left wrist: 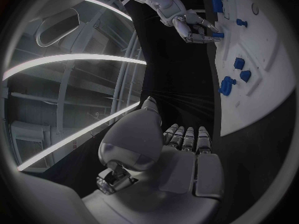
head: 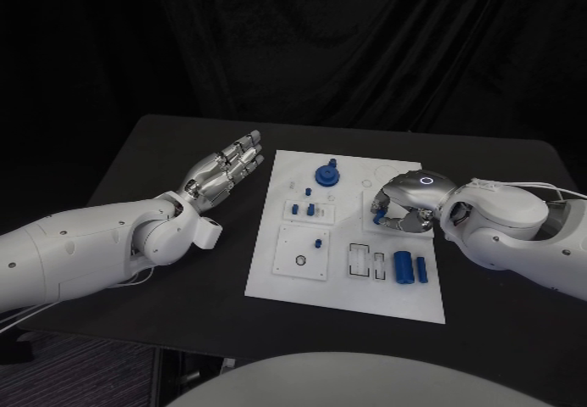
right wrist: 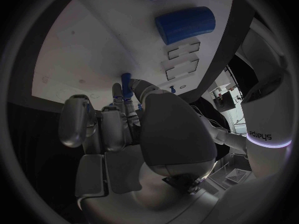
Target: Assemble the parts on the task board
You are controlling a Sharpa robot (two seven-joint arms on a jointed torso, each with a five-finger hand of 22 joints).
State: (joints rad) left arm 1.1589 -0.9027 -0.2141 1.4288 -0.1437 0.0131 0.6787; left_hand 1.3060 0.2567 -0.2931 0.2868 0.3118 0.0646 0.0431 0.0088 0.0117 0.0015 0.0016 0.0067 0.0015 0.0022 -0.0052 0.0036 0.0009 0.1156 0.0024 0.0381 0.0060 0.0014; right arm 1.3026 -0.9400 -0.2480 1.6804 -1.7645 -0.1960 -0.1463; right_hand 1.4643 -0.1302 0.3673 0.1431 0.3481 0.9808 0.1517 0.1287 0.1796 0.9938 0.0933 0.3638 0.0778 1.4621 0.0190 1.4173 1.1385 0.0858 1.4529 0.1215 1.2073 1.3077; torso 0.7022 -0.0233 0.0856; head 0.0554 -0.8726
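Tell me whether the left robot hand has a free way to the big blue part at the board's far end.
Probably yes. The left robot hand hangs open beside the task board, nothing between it and the big blue part; the right robot hand works elsewhere.

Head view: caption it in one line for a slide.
Right robot hand pinches a small blue part over the white task board, while the left robot hand rests open beside it.
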